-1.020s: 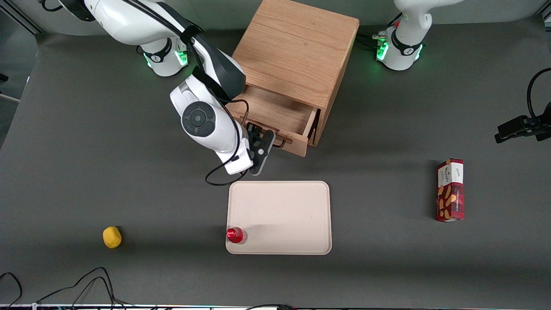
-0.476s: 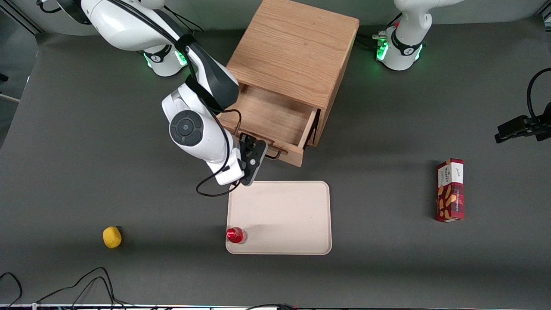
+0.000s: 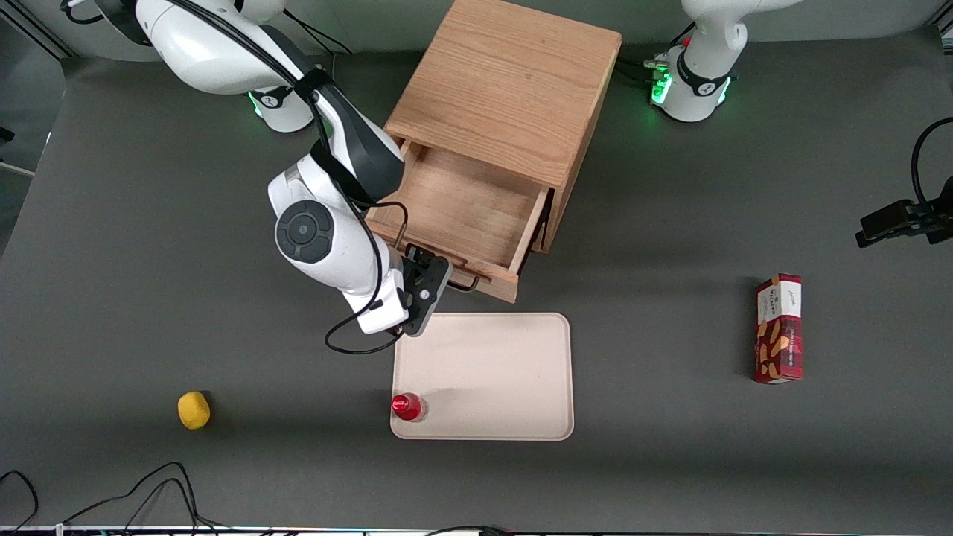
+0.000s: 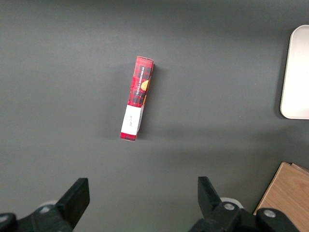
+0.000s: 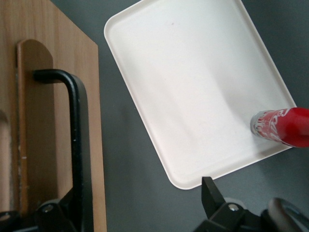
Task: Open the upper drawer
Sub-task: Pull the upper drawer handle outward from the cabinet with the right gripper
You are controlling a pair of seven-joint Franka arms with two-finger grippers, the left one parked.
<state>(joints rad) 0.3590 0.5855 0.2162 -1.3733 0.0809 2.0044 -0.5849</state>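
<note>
The upper drawer of the oak cabinet stands pulled well out toward the front camera, and its inside is bare. Its black wire handle is on the front panel. My right gripper is at that handle, just in front of the drawer. In the right wrist view the gripper is open wide. One finger sits against the handle beside the drawer front, and the other finger is over the table near the tray's corner. The bottom drawer is hidden under the upper one.
A cream tray lies just in front of the drawer, with a red-capped bottle on its near corner; both show in the right wrist view. A yellow fruit lies toward the working arm's end, and a red snack box toward the parked arm's.
The upper drawer has slid farther out of the cabinet toward the front camera. My right gripper moved with its handle, closer to the tray.
</note>
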